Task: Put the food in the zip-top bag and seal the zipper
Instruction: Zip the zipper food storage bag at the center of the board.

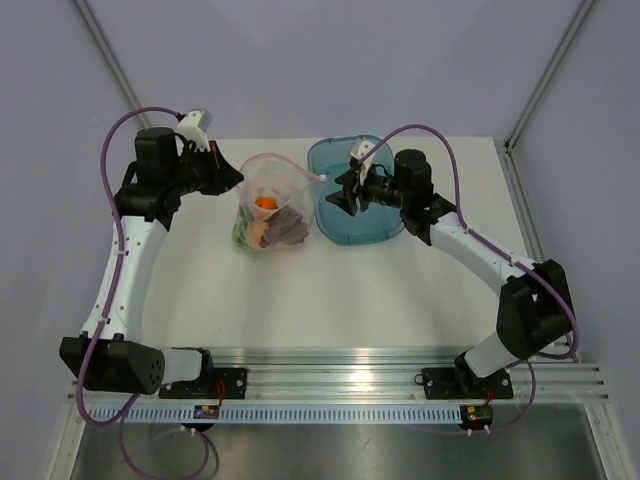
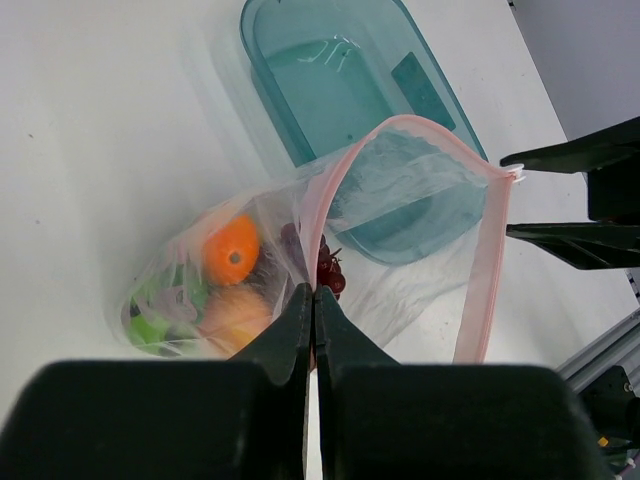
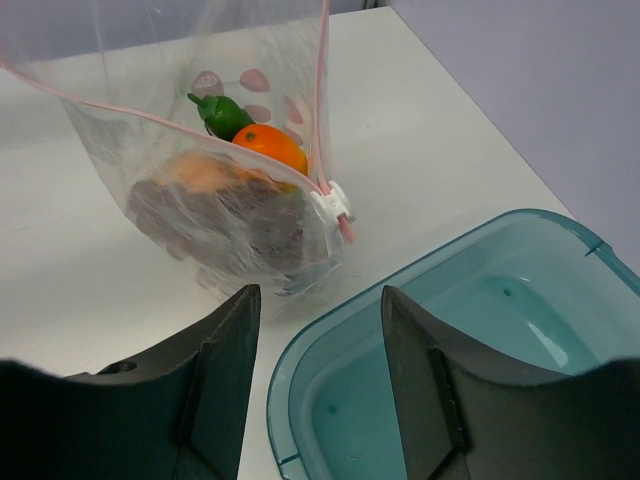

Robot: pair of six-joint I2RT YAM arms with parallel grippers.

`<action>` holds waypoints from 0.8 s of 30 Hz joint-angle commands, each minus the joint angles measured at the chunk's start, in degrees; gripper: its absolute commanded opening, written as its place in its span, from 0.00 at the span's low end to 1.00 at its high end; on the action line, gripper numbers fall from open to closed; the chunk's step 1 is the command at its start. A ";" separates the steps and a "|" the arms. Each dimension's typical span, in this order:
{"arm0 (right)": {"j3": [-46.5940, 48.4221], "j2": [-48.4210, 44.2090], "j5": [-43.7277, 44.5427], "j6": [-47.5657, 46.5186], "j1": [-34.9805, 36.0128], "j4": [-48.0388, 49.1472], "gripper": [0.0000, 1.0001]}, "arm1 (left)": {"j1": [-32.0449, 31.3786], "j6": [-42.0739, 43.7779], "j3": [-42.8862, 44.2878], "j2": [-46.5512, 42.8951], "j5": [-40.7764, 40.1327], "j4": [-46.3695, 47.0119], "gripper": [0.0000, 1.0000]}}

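Note:
The clear zip-top bag stands on the table, its mouth held open. Inside it are an orange, a green fruit, a peach-pink one and purple grapes. My left gripper is shut on the pink zipper strip at the bag's left end, as the left wrist view shows. The zipper's white slider sits at the right end. My right gripper is open and empty, just short of the slider, over the tray's rim.
The translucent teal tray lies right of the bag, with nothing in it; it also shows in the left wrist view and the right wrist view. The table's far edge meets grey walls.

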 commanded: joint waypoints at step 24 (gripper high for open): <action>5.82 7.42 -11.56 7.10 -0.15 13.07 0.10 | 0.23 1.05 2.56 0.36 2.05 0.70 0.00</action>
